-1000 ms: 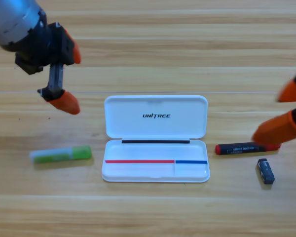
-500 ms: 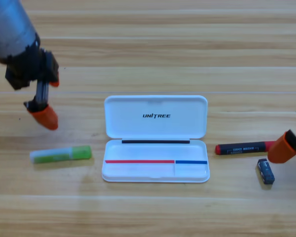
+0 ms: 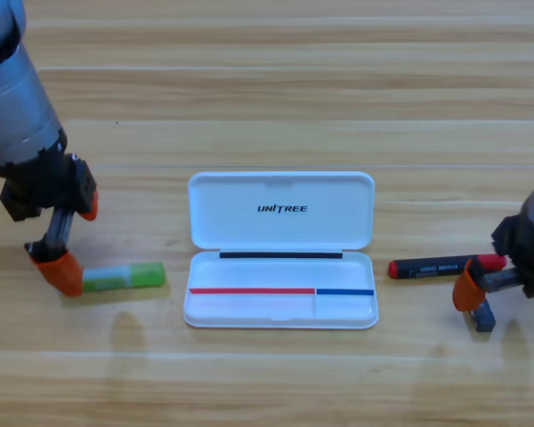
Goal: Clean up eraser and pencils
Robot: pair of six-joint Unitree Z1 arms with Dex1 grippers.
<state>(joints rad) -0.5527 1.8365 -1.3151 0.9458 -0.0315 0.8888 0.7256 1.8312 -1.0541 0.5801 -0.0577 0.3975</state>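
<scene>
- The left gripper [image 3: 71, 240] is open over the whitish end of the green pencil [image 3: 125, 277].
- The right gripper [image 3: 477, 289] covers the eraser [image 3: 485, 318] and is open.
- The black pencil [image 3: 440, 266] lies right of the open case [image 3: 280, 249] on the desk [image 3: 276, 89].

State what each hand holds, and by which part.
Neither hand holds anything. Left hand is at the green pencil's left end; right hand is over the eraser.

A single fixed camera looks down at a slant on the wooden table [image 3: 276, 89] from above. The left arm enters at the upper left edge, the right arm at the middle of the right edge. The white case [image 3: 281, 249] sits mid-frame.
</scene>
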